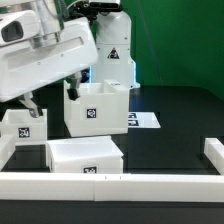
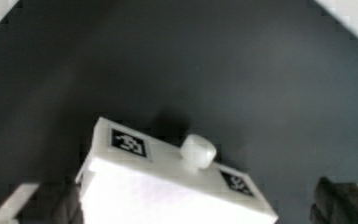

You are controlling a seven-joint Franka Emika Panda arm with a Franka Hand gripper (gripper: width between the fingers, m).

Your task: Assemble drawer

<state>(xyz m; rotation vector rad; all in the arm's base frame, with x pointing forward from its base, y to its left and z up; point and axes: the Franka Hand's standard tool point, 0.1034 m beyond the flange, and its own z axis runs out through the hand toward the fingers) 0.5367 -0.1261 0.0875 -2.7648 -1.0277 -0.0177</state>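
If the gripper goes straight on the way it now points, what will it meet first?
Most likely the white tray, near its front knob; depth from the open gripper is unclear.

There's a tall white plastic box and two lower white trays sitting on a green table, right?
Not quite. The table is black, as the exterior view shows; only the backdrop is green. The tall white plastic casing, the lower white tray in front and the other tray at that view's left do sit on it.
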